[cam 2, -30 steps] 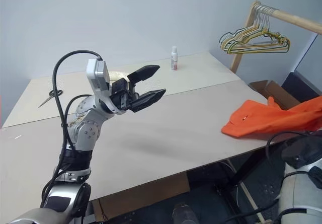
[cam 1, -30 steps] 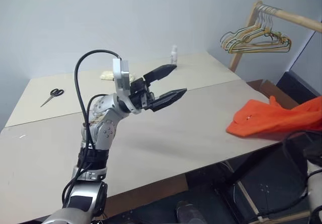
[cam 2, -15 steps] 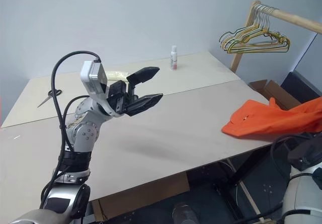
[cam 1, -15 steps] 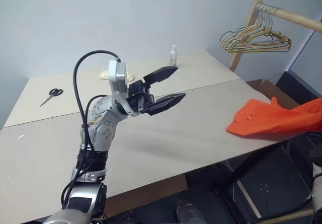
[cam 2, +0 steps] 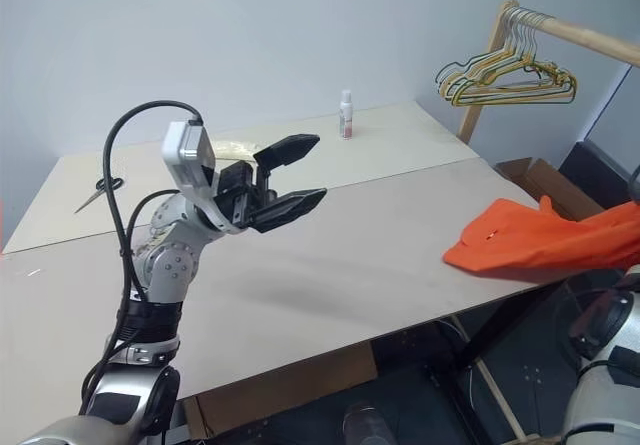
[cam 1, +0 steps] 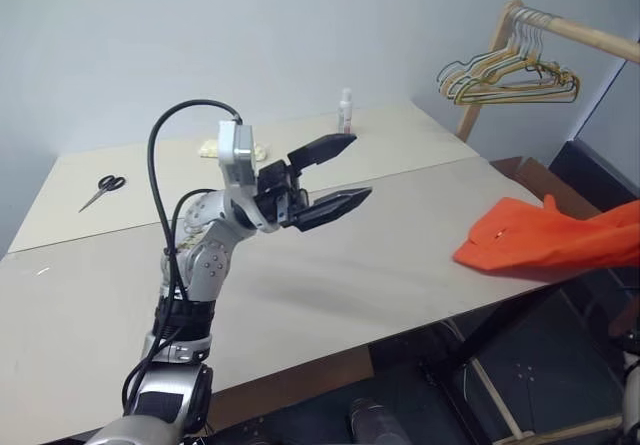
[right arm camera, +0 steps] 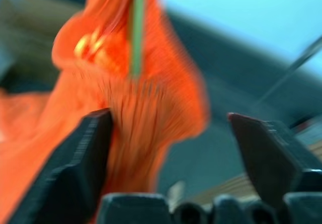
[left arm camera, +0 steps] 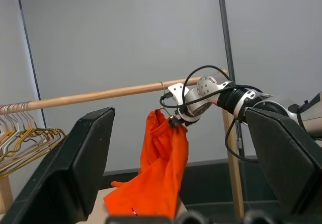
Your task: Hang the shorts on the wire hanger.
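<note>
**Item: the shorts (cam 1: 545,243), orange fabric.** One end is found lying at the right edge of the counter (cam 1: 330,285). The other end is lifted past that edge, up to just under a wooden rail (left arm camera: 100,95).

**Axis.** The long axis is seen running from the counter's right edge upward and outward. The gathered top points up and the loose end trails down onto the counter.

**Wire hanger (right arm camera: 136,32).** A thin greenish wire is seen crossing the bunched top of the fabric. How much cloth is carried by it cannot be told.

**Right end effector (right arm camera: 168,117).** Spread wide, with the fabric directly ahead and one finger close beside it.

**Left end effector (cam 1: 358,167).** Spread, empty, raised over mid-counter.

**Step judged in hand:** release after draping.

**Handling advice.** The spread fingers should be drawn straight back so no fold is caught. The trailing end may drag the cloth off the wire, so it should be lifted clear of the counter.
</note>
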